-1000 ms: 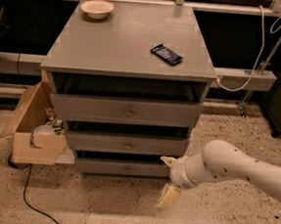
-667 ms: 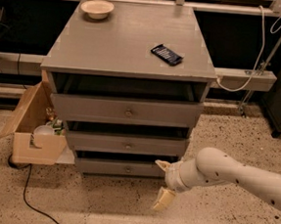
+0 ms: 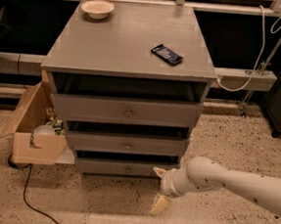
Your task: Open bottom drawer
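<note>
Cream plastic fingers of my gripper point(image 3: 159, 188) are spread wide with nothing between them, low near the floor at the right end of the bottom drawer point(image 3: 101, 166). That grey wooden drawer is the lowest in the cabinet point(image 3: 127, 39), and its small knob point(image 3: 128, 169) sits left of my fingers. I judge the fingers could close off-centre, miss or slip off so small a knob, and scrape the panel.
</note>
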Action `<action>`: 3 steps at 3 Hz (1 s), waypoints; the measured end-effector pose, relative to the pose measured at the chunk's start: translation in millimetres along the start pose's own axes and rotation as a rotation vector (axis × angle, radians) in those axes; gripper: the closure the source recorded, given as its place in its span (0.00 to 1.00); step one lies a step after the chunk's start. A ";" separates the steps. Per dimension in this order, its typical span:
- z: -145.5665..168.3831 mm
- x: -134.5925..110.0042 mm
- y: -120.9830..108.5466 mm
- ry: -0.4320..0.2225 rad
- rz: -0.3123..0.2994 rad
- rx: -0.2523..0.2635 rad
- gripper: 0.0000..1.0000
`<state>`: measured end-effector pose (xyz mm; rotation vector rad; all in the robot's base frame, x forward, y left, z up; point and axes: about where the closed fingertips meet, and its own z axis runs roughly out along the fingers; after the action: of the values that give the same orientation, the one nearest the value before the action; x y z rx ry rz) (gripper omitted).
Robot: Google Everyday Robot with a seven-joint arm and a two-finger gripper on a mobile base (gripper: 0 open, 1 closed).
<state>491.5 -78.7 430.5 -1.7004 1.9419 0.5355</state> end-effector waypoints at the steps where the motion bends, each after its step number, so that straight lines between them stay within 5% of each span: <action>1: 47.2 33.3 -14.1 -0.012 0.002 0.024 0.00; 3: 130.7 74.3 -64.9 0.030 -0.022 0.084 0.00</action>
<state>563.2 -69.3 283.6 -1.6842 1.9365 0.4168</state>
